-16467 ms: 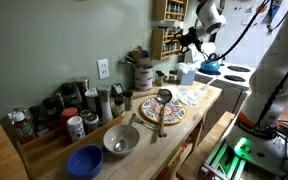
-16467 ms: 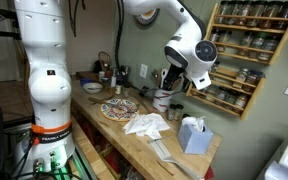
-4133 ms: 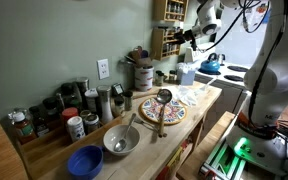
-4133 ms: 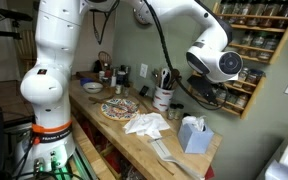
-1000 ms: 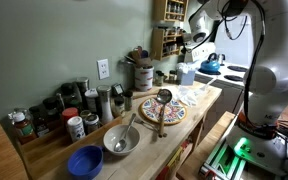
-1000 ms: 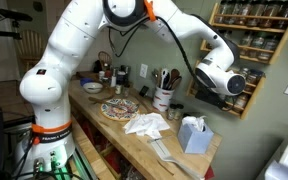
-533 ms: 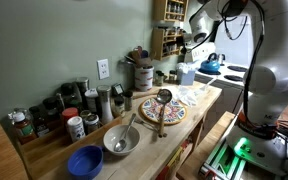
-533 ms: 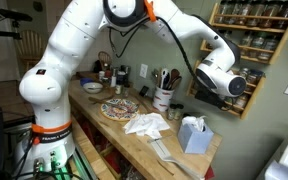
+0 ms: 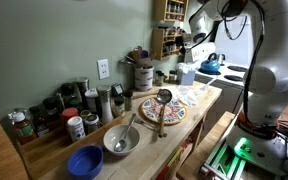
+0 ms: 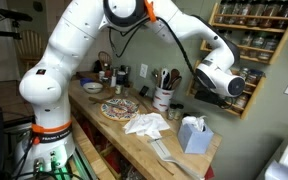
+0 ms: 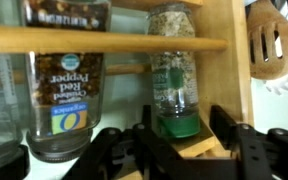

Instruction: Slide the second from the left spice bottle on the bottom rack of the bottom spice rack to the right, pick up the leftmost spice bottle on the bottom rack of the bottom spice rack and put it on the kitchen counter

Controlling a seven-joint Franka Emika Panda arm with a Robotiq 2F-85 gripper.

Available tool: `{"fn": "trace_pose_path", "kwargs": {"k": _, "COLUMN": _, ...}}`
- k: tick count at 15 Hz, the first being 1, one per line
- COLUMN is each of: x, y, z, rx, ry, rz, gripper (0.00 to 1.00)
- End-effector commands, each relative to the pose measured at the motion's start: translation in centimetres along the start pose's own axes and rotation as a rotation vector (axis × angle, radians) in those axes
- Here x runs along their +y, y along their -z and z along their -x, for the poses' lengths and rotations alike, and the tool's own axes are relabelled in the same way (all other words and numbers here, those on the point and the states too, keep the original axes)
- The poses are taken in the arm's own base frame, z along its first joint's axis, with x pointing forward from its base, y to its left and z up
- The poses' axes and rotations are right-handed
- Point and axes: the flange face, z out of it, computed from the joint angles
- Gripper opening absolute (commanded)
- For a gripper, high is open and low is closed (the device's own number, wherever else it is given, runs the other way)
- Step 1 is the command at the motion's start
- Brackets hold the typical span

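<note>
The wrist view stands upside down. In it a clear spice bottle [image 11: 172, 70] with a green cap stands cap-up against the wooden bottom rack [image 11: 199, 142], beside the rack's end wall [image 11: 240, 70]. My gripper [image 11: 181, 125] is open, with one black finger [image 11: 144, 135] on each side of the green cap and a thin gap on one side. A crushed red pepper jar [image 11: 66, 90] stands one place along. In both exterior views the wrist is up against the bottom spice rack [image 9: 166, 38] [image 10: 246, 62], above the kitchen counter [image 9: 206, 100] [image 10: 119, 128].
Wooden utensils [image 11: 274, 45] in a holder [image 10: 164, 97] stand close beside the rack. The counter carries a patterned plate [image 10: 119, 108], a crumpled cloth [image 10: 147, 123], a tissue box [image 10: 192, 133], a white bowl [image 9: 121, 140], a blue bowl [image 9: 84, 160] and several jars [image 9: 69, 108]. A blue kettle [image 9: 211, 66] sits on the stove.
Since about four seconds ago the wrist has moved sideways along the rack. Over the last second the exterior views show no movement.
</note>
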Motion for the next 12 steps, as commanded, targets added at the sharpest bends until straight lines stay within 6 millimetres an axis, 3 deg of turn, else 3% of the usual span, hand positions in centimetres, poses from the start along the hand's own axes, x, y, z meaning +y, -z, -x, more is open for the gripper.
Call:
{"fn": "trace_pose_path", "kwargs": {"k": 1, "x": -0.1, "y": -0.5, "z": 0.7, "rx": 0.018, "ry": 0.027, "rz": -0.008, "gripper": 0.63}}
{"fn": "trace_pose_path", "kwargs": {"k": 3, "x": -0.1, "y": -0.4, "z": 0.6, "rx": 0.020, "ry": 0.032, "rz": -0.008, "gripper": 0.39}}
{"fn": "trace_pose_path", "kwargs": {"k": 4, "x": -0.1, "y": -0.3, "z": 0.6, "rx": 0.022, "ry": 0.035, "rz": -0.008, "gripper": 0.36}}
{"fn": "trace_pose_path", "kwargs": {"k": 6, "x": -0.1, "y": 0.0, "z": 0.6, "rx": 0.023, "ry": 0.035, "rz": -0.007, "gripper": 0.19}}
{"fn": "trace_pose_path", "kwargs": {"k": 12, "x": 0.4, "y": 2.1, "z": 1.6, "rx": 0.037, "ry": 0.025, "rz": -0.002, "gripper": 0.19}}
